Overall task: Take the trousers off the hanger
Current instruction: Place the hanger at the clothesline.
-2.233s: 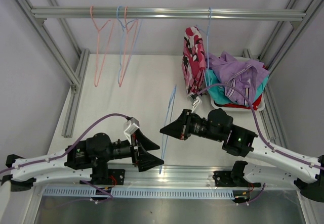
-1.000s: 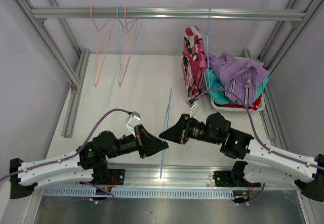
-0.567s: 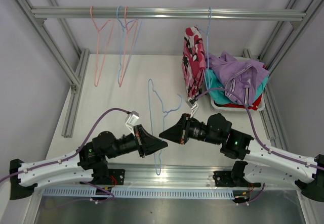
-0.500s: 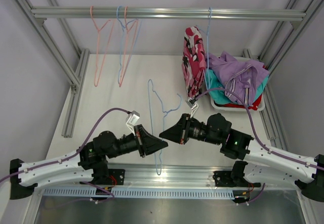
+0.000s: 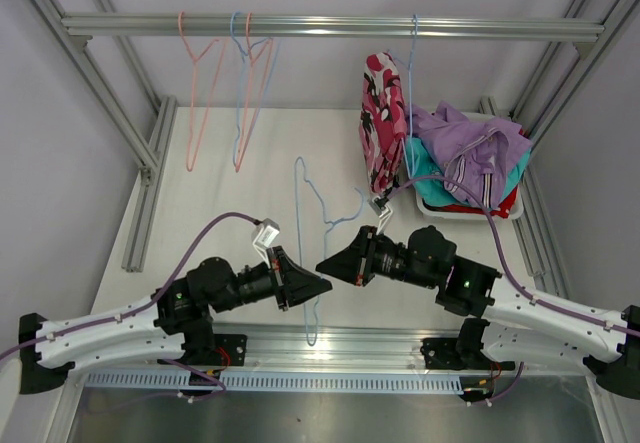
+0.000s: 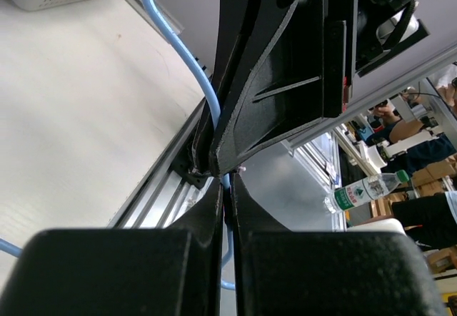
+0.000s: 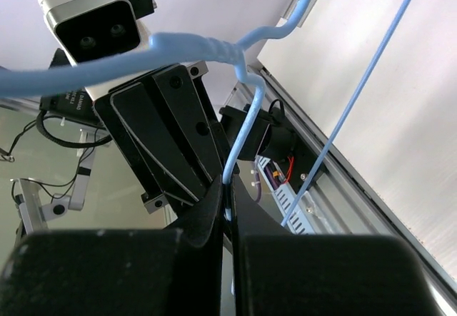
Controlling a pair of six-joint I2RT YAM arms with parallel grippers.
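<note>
Top external view: the white table [image 5: 250,163] fills the floor of an aluminium frame, with a rail [image 5: 330,26] running left to right across the far side. Both arms reach in from the near edge and meet near the middle.

At the far right a white basket [image 5: 431,206] holds a heap of trousers: the lilac pair [image 5: 470,143] on top, the teal pair [image 5: 420,158] and the red pair [image 5: 505,206] showing beneath it. Just left of the basket the pink camouflage pair [image 5: 382,113] hangs on a blue hanger [image 5: 413,53] hooked over the rail, its long axis straight down from rail to table.

Three empty hangers [image 5: 240,93] dangle from the left part of the rail.

Between the arms a bare blue hanger [image 5: 305,193] stands on end, its length running near to far. The left gripper [image 5: 322,285] and right gripper [image 5: 325,261] face each other, tips almost touching, each pinched tight on the wire. The wrist views confirm it: left fingers [image 6: 207,259] clamp the wire [image 6: 178,45], and right fingers [image 7: 207,252] clamp it below its twisted neck [image 7: 246,127].
</note>
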